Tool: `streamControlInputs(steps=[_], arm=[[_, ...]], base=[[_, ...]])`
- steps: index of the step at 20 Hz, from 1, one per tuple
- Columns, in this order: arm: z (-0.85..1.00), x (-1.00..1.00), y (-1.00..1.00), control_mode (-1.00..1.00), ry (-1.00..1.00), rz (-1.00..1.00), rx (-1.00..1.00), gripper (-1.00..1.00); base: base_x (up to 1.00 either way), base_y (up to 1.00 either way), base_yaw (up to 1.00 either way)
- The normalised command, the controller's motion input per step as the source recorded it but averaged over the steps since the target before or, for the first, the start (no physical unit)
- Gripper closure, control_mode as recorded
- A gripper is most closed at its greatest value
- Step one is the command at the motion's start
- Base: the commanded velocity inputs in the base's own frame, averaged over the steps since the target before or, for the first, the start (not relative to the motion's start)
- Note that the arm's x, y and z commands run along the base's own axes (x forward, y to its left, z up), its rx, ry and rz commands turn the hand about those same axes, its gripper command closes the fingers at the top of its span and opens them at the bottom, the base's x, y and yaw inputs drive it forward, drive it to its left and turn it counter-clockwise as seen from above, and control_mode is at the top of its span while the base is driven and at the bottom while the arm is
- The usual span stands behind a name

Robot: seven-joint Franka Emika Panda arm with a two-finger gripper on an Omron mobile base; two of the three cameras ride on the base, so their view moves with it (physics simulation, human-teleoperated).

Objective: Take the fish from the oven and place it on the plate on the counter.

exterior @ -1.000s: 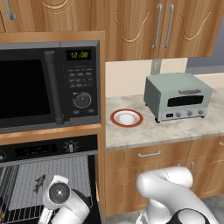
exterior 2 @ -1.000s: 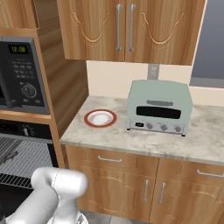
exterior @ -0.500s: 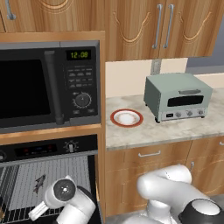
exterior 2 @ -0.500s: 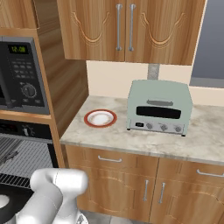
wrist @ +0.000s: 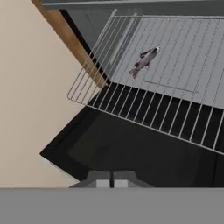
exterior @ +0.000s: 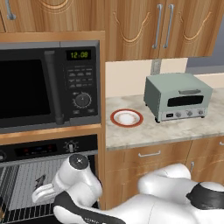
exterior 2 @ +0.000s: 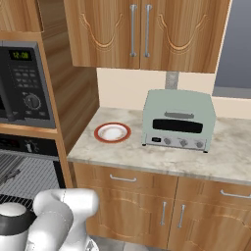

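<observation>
Wooden cabinets run above a speckled worktop on my screens, with wooden drawers under it. On that worktop I see the plate, red-orange rim and white centre, sitting just left of a pale green toaster oven; from the right base camera the plate likewise lies left of the toaster oven, near the wooden side panel. A black microwave with green clock digits sits in the tall unit, and below it is the oven, its door down and its wire rack showing. The fish lies flat on that rack, well inside the cavity; in the hand view its long axis runs diagonally, with the reddish forked tail toward the lower left and the head toward the upper right. From the left base camera I make it out as a small dark shape on the rack, too small to read its heading. My arm reaches down low in front of the oven opening. The fingers are together, tips touching at the bottom of the hand view, holding nothing, and they hang over the open black oven door, well apart from the fish.
</observation>
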Motion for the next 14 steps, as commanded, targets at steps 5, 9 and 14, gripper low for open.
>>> streamControlInputs(steps=[5, 9, 14], arm=[[0.00, 0.08, 0.14, -1.00, 0.05, -0.17, 0.00, -1.00], [0.01, 0.18, 0.12, -1.00, 0.12, -0.36, -0.01, -1.00], [0.00, 0.16, 0.03, -1.00, 0.14, -0.46, -0.04, -1.00]], base=[[0.00, 0.00, 0.00], [0.00, 0.00, 0.00], [0.00, 0.00, 0.00]])
